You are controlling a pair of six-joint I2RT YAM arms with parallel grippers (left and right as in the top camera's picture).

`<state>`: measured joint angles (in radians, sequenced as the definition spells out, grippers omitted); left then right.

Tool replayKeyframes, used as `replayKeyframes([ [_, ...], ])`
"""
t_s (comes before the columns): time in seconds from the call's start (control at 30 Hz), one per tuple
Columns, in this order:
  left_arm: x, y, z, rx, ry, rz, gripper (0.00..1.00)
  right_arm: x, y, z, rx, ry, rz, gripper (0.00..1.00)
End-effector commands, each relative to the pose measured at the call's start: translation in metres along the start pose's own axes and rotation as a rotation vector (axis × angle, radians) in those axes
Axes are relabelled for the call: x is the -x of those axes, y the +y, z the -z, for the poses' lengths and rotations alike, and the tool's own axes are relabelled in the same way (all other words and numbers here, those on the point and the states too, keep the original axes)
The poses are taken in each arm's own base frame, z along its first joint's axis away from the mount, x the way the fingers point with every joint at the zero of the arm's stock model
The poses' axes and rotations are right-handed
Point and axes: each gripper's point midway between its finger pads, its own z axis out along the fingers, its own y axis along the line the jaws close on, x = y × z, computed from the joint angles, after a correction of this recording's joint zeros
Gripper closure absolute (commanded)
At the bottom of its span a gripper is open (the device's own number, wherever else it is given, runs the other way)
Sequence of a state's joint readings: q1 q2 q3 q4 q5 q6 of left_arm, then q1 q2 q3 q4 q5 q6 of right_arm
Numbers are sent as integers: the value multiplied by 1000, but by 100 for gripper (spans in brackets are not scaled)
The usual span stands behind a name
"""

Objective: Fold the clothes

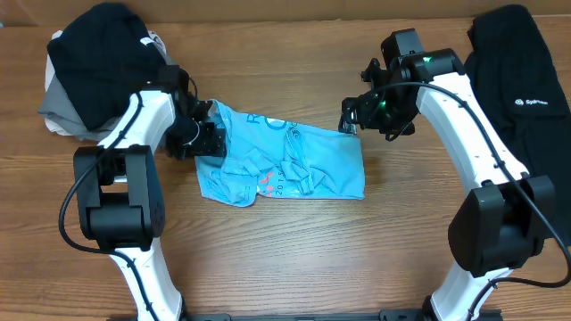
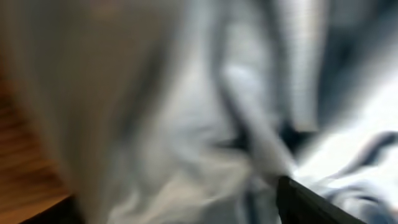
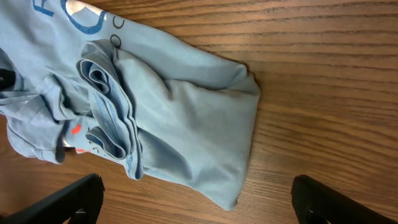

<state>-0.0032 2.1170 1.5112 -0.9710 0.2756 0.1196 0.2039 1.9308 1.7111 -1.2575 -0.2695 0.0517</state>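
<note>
left arm (image 1: 143, 120): white shells, chunky black joints | right arm (image 1: 466, 107): same deal, little green light (image 1: 426, 61) glowing by the wrist | cables (image 1: 64, 207): black, looping off both | fingers (image 3: 68, 199): plain black

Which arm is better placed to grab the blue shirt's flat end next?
Right, probably: the right tool, open, hovers above the shirt's flat end; the left tool sits at the bunched opposite side.

white-and-black left arm (image 1: 134, 125), its black two-finger left gripper (image 1: 208, 135) toward three o'clock, jaw spread unclear; white-and-black right arm (image 1: 468, 107), black right gripper (image 1: 350, 122) toward nine o'clock, spread wide
</note>
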Motion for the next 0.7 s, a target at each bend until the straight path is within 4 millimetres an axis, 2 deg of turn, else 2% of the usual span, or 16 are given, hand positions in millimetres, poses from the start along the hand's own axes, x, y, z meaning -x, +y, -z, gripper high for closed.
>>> replayKeyframes([
  [0.0,-6,-50,-10,-274,4,-93,18,1,4,13,-2,-31,13,0],
  [0.3,4,-77,7,-446,-50,-118,21,-5,3,13,-6,-9,1,0],
  [0.43,2,-80,6,-443,-36,-120,26,-5,3,13,-6,-9,1,0],
  [0.5,-1,-80,3,-420,-23,-126,33,-5,3,13,-6,-8,5,11],
  [0.53,-1,-79,2,-406,-18,-126,43,-5,3,13,-6,-7,5,19],
  [0.57,-2,-76,-1,-376,-6,-107,65,-6,1,13,-15,-3,3,36],
  [0.6,-4,-69,-4,-321,13,-73,83,-8,-1,13,-27,1,1,62],
  [0.67,-6,-59,-8,-254,32,-21,87,-10,-1,12,-25,10,-2,83],
])
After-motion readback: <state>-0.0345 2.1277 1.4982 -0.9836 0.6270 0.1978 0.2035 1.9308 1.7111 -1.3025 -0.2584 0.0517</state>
